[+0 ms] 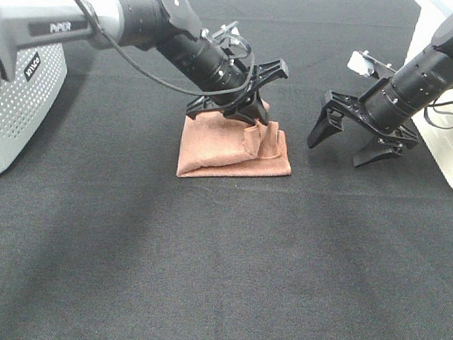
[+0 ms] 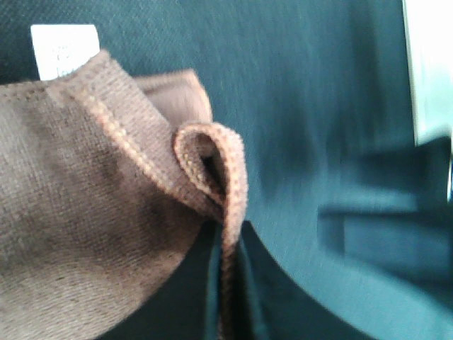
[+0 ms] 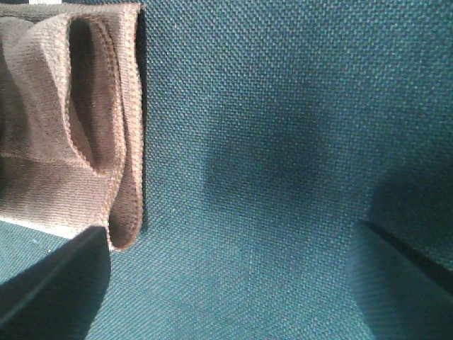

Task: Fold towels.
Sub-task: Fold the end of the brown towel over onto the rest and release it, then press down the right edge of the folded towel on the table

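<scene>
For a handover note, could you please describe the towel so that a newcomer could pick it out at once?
On the black tabletop, look near the middle, right under the left gripper. There lies the towel, folded, with one edge pinched up by that gripper. It is the only reddish-brown thing in view, with stitched edges and a small white tag.

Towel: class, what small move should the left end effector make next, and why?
Probably lower and let go: the left end effector pinches a raised edge loop of the towel, while the right end effector hangs open beside it, not touching.
</scene>
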Controlling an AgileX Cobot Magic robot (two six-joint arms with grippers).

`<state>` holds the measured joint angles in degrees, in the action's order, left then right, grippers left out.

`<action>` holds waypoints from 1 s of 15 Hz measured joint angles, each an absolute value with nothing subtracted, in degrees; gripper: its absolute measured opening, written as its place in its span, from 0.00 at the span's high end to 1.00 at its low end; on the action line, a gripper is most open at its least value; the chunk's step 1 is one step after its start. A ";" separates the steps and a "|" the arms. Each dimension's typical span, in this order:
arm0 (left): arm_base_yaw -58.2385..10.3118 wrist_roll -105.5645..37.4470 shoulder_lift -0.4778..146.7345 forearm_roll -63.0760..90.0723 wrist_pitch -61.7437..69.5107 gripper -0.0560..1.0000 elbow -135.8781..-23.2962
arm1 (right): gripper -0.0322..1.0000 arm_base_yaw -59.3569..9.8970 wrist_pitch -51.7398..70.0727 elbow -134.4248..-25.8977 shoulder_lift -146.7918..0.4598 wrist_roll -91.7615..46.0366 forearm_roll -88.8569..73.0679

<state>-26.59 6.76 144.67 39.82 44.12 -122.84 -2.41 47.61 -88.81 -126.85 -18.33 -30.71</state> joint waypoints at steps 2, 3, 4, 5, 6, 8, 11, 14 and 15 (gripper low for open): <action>-26.59 7.28 144.67 42.51 43.60 0.61 -122.84 | 0.14 -2.41 47.61 -88.81 -126.85 -18.33 -30.71; -26.64 6.13 144.67 44.63 43.60 0.45 -122.84 | 0.14 -2.41 47.61 -88.81 -126.85 -18.33 -30.71; -26.64 4.35 144.67 46.81 43.49 0.37 -122.84 | 0.14 -2.41 47.61 -88.81 -126.85 -18.33 -30.71; -26.64 2.35 144.67 48.24 43.49 0.34 -122.84 | 0.14 -2.41 47.61 -88.81 -126.85 -18.33 -30.83; -26.41 0.52 144.67 48.99 43.43 0.33 -122.84 | 0.14 -2.41 47.73 -88.81 -126.85 -18.33 -31.05; -25.32 -3.21 143.64 48.99 43.49 0.32 -122.84 | 0.14 -2.41 48.64 -88.81 -125.82 -20.23 -34.72; -21.83 -8.25 139.97 48.76 43.32 0.32 -122.84 | 0.15 -2.81 50.65 -88.81 -124.27 -28.13 -46.24; -16.62 -10.71 135.56 48.53 44.06 0.32 -122.84 | 0.16 -7.28 49.62 -88.81 -124.16 -35.35 -56.89; -15.18 -10.89 134.36 48.41 44.75 0.32 -122.84 | 0.16 -9.57 47.78 -88.81 -124.16 -36.73 -58.61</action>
